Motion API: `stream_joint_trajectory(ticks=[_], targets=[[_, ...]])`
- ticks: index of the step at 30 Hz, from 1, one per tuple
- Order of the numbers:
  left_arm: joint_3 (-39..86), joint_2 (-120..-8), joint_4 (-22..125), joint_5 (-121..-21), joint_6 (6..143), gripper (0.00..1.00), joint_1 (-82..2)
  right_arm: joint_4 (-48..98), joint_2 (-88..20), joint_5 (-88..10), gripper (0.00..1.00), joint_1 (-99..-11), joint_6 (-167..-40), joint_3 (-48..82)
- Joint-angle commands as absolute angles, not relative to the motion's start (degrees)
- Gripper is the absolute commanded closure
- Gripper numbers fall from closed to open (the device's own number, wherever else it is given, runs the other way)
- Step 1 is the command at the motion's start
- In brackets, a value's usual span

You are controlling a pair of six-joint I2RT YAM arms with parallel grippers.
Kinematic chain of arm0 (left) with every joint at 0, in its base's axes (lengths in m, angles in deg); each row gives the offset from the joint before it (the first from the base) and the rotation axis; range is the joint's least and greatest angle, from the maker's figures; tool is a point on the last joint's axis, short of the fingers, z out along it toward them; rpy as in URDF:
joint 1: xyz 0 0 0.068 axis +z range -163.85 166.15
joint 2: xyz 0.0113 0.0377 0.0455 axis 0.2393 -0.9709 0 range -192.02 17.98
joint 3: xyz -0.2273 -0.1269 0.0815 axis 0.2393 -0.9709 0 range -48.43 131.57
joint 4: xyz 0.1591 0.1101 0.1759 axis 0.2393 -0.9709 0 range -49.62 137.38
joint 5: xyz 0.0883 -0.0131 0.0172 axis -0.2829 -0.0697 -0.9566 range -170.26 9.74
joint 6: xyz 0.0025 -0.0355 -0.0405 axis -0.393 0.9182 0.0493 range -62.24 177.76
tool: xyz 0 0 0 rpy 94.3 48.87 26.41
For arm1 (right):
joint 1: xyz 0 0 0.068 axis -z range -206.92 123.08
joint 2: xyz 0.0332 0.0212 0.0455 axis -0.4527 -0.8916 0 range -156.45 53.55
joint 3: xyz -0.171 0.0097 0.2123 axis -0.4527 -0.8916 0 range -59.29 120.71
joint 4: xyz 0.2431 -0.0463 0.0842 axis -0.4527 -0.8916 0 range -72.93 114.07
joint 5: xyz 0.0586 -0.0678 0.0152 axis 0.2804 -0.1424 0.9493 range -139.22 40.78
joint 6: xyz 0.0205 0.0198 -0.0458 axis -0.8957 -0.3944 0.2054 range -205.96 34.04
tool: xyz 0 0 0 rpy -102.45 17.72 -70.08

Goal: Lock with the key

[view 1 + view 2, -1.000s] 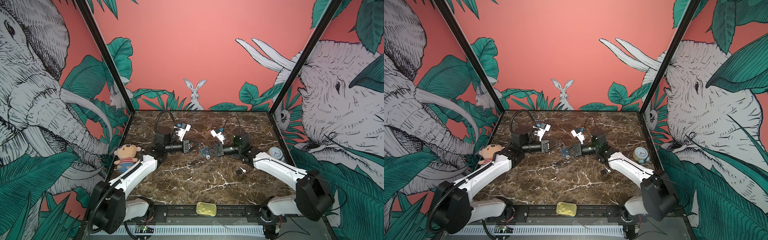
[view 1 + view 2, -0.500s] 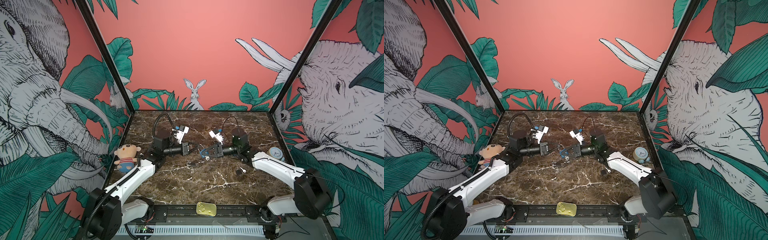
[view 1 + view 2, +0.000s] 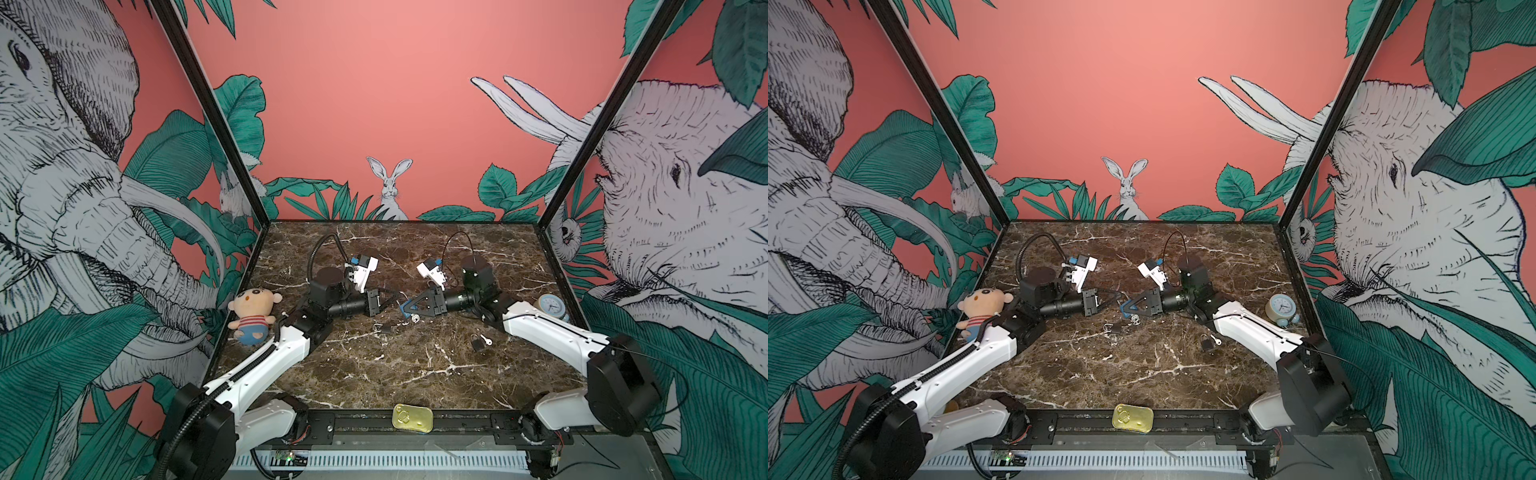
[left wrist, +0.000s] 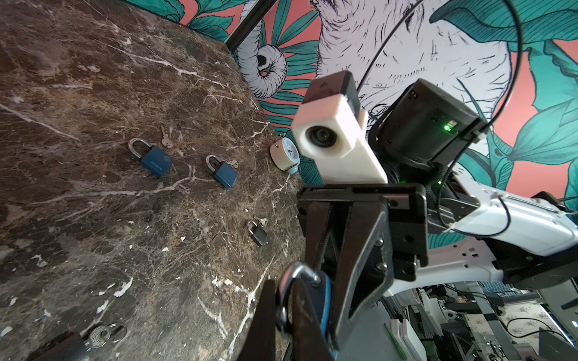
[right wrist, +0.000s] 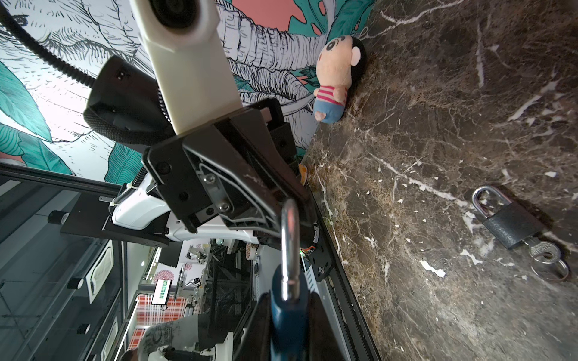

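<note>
So we've got the blue padlock [image 5: 287, 312] strung between both arms, up off the marble. The right gripper [image 3: 405, 307] is clamped on the blue body, which sits squarely between its jaws. The shackle [image 5: 289, 240] pokes straight out past its fingertips. The left gripper [image 3: 397, 296] is closed almost all the way, pinching the top of that loop, so the two sets of jaws are nose to nose. Something silvery that looks like the key [image 3: 414, 318] on its ring dangles just below the right jaws. We can't tell whether it's actually seated in the keyhole.

Our read is that this is the push-the-shackle-home bit, with the key turn after it. We also can't tell whether the free leg has dropped into its hole yet.

What we'd watch:
- Keep both sets of jaws on one line. If the left pushes off-axis, the shackle leg will probably jam on the rim.
- Let the right jaws do the bracing and the left do the pushing, slowly.
- The left pinch is on round steel, so we'd expect it to roll or slip.
- Only let go with the left once the leg is in, then reach under the right jaws for the key.
</note>
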State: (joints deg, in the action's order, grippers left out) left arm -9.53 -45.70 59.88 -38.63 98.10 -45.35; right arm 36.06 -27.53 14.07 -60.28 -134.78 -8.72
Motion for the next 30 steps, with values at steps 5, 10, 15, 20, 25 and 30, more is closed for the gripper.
stream_joint_trajectory(ticks=[5, 10, 15, 20, 25, 30], targets=[[-15.00, -43.83, 57.73, -31.41, 102.26, 1.00, -53.66, 49.01, -29.09, 6.92, 1.00, -59.88, -133.95, -2.80], [-16.49, -42.16, 59.11, -32.80, 103.76, 1.00, -57.10, 50.01, -30.34, 6.83, 1.00, -59.88, -134.37, -2.10], [-17.60, -41.72, 60.58, -33.50, 104.84, 1.00, -59.14, 51.01, -31.42, 6.87, 1.00, -59.88, -134.65, -1.15], [-18.15, -42.29, 61.98, -33.93, 105.60, 1.00, -61.27, 51.58, -32.47, 6.68, 1.00, -59.81, -134.65, -0.58], [-18.67, -41.39, 62.17, -36.59, 105.29, 1.00, -61.67, 52.56, -33.22, 7.01, 1.00, -59.79, -135.28, -0.81], [-13.69, -40.07, 54.07, -39.12, 99.31, 1.00, -59.28, 54.38, -33.11, 9.25, 1.00, -59.95, -136.35, -3.93]])
